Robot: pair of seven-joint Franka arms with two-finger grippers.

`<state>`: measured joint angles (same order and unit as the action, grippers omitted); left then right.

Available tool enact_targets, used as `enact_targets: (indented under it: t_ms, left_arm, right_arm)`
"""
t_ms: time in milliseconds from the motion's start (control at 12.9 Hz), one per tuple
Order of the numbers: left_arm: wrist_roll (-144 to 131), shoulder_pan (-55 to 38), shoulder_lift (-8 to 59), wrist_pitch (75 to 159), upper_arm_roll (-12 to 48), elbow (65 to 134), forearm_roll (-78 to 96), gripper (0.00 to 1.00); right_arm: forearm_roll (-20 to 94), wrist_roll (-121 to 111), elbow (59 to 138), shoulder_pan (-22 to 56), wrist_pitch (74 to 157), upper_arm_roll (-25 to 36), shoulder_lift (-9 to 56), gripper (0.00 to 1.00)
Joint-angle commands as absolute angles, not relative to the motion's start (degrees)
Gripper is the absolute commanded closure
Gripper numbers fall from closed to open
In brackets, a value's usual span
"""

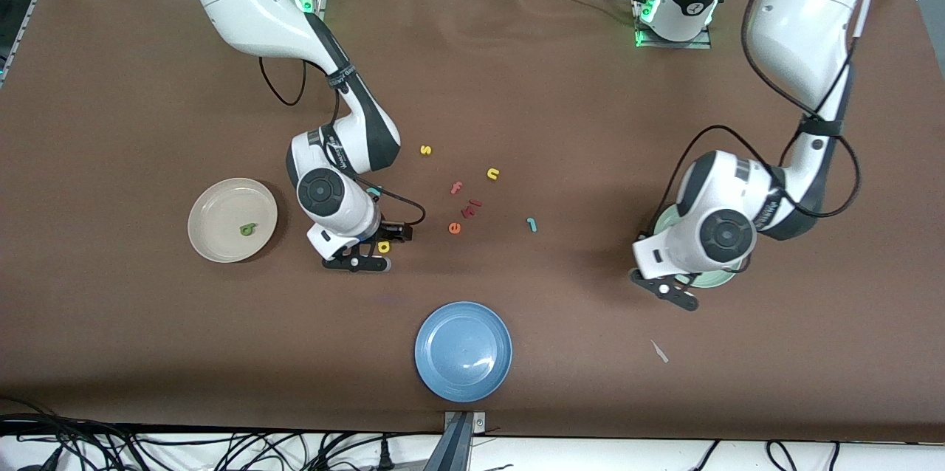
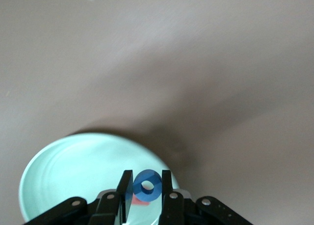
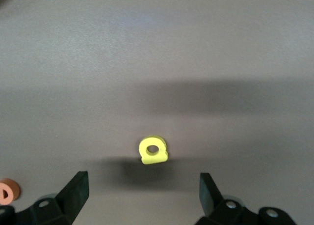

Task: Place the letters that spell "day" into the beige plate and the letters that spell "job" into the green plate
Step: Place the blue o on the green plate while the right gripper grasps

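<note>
We see the left gripper (image 2: 147, 193) over the green plate (image 2: 68, 171), its fingers pinching the blue o (image 2: 147, 185); under it in the left wrist view a salmon-red piece (image 2: 140, 201) shows, too hidden for us to read as a letter. In the front view that plate (image 1: 720, 280) lies at the left arm's end of the table, mostly covered by the arm.

The right gripper (image 3: 144, 190) hangs low over the yellow a (image 3: 153, 151), fingers spread wide on either side of it without touching. We take the blue plate (image 1: 463, 351) as our landmark: the yellow a (image 1: 383, 246) lies farther from the front camera than it, toward the right arm's end. The beige plate (image 1: 232, 220) lies farther toward that end, with the green d (image 1: 247, 229) on it. The teal j (image 1: 531, 224), orange e (image 1: 455, 228), salmon f (image 1: 456, 188), yellow n (image 1: 493, 173) and yellow s (image 1: 425, 150) all lie farther from the camera than the blue plate.
</note>
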<state>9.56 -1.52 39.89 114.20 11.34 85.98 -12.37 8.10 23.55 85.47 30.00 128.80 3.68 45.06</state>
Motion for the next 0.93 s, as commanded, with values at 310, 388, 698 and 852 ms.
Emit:
enact_targets:
  t_ms: [310,388,698,852]
  left_arm:
    - [21.9,11.7,34.8,121.6,14.1,100.5,-13.4,0.93]
    - [22.0,12.6,34.5,124.3,14.1,103.0,-13.4,0.87]
    - [23.5,12.5,34.3,125.2,14.1,102.9,-14.0,0.0]
    - [25.4,12.4,32.7,124.9,15.7,102.7,-13.9,0.0]
  right_arm:
    - [9.0,16.7,80.0,28.7,126.2,3.2,50.4,0.01]
    - [9.0,16.7,79.9,28.7,126.4,3.2,50.5,0.05]
    - [9.1,16.8,79.9,28.7,126.2,3.1,50.5,0.47]
    - [9.3,16.8,79.9,28.7,126.2,3.1,50.5,0.62]
